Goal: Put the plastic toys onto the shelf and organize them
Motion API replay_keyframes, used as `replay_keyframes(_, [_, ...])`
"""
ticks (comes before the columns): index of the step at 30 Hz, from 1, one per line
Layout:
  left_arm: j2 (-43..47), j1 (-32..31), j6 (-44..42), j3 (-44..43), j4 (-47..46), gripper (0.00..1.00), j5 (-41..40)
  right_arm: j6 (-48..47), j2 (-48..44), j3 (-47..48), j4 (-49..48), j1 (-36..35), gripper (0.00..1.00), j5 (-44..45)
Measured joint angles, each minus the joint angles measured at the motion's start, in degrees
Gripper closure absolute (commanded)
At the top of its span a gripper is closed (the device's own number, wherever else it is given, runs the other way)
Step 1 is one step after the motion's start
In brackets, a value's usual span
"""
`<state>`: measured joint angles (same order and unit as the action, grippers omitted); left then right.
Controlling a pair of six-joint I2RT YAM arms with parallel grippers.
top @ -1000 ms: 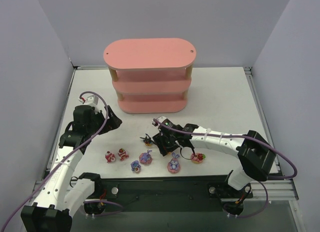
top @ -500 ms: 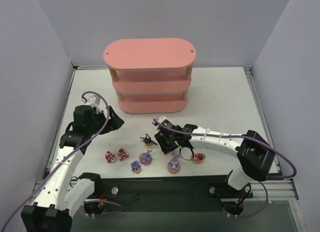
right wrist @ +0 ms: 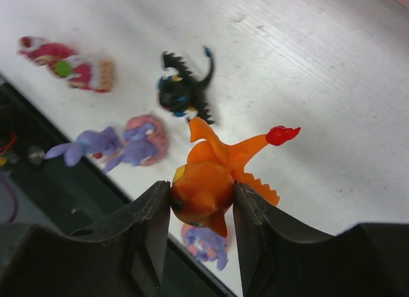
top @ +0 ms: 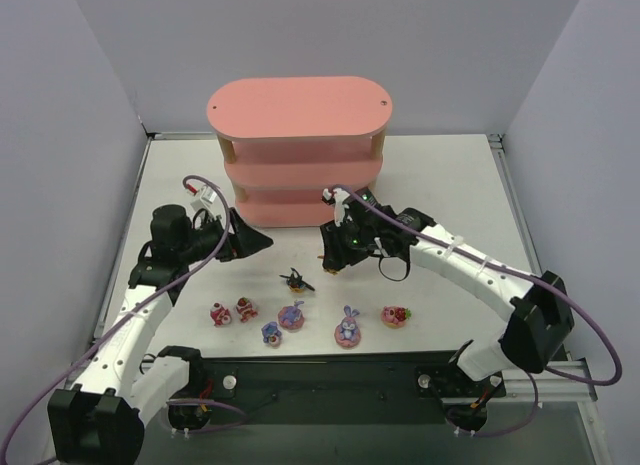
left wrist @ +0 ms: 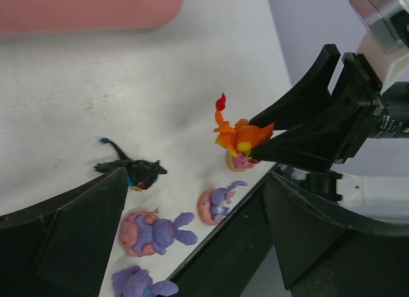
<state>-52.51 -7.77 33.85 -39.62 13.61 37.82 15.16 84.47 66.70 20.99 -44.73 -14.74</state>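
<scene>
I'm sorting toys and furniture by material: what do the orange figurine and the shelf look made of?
The orange figurine looks like moulded plastic: smooth, with a slight sheen. The shelf has matte pink boards, probably painted wood, judging by its light wood-coloured posts.

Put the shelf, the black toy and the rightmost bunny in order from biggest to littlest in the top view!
1. shelf, far bigger than the rest.
2. rightmost bunny.
3. black toy, which looks only a little smaller than the bunny, so those two are nearly a tie.
</scene>
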Motion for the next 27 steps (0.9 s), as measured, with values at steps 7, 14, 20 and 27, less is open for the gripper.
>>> replay_keyframes(7, [-4.28, -1.51, 9.29, -0.24, -8.74, 0.03, 10.29, -4.20, -6.62, 3.69, 4.68, -1.22, 1.00, -11.76])
replay_keyframes(14, [-8.00, -8.83, 16.50, -2.86, -6.45, 0.07, 11.91, -8.24, -9.20, 5.86, 6.78, -3.17, 1.00, -13.11])
replay_keyframes(20, [-7.98, -13.27, 19.12, -2.16, -10.45, 0.10, 13.31, -10.69, -9.22, 8.52, 7.69, -3.74, 1.00, -14.84])
replay_keyframes(27, [-3.50, -13.25, 20.85, 1.88, -23.63, 0.09, 16.22, -10.99, -11.04, 13.05, 9.92, -3.74, 1.00, -21.40])
